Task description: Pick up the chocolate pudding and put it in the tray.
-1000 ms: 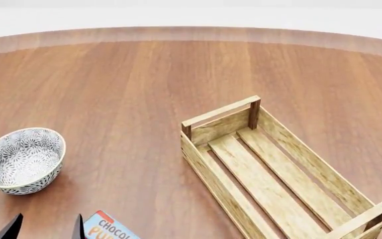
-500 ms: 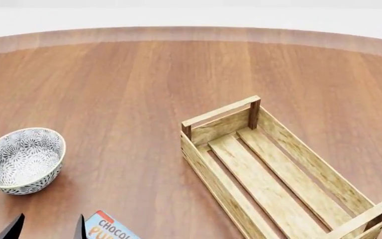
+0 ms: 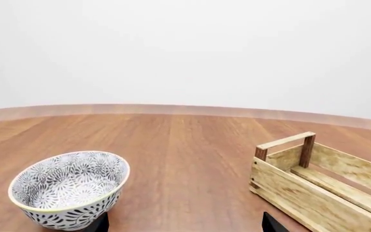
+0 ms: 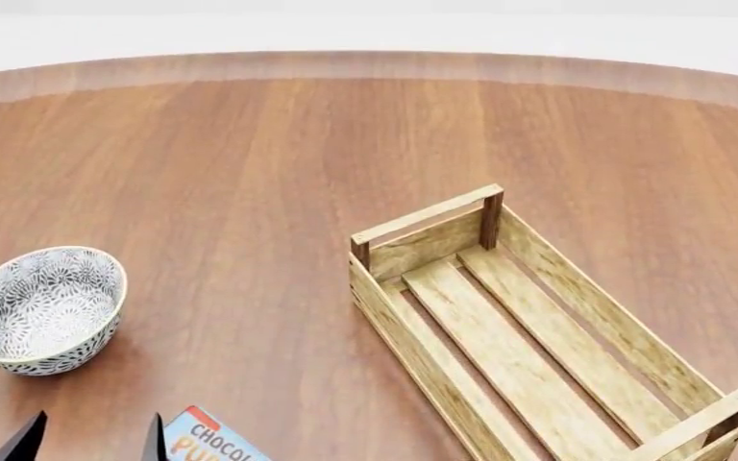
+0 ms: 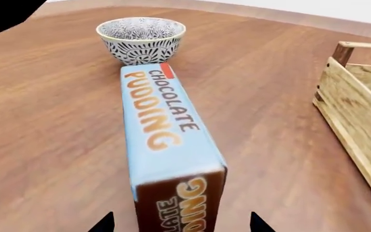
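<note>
The chocolate pudding (image 5: 166,130) lies flat on the table, light-blue face up, with its dark brown end towards my right wrist camera. My right gripper (image 5: 180,224) is open, one fingertip on each side of that near end, not touching it. In the head view only a corner of the chocolate pudding (image 4: 209,439) shows at the bottom edge; the right gripper is out of that view. My left gripper (image 4: 87,444) is open and empty just left of the box, near the bowl; it also shows in the left wrist view (image 3: 185,226). The wooden tray (image 4: 536,336) stands empty at the right.
A grey-white patterned bowl (image 4: 42,307) sits at the left, just beyond the box (image 5: 140,38) and close to the left fingertips (image 3: 98,224). The tray's near wall (image 5: 359,116) lies to the right of the box. The round wooden table (image 4: 280,154) extends far back.
</note>
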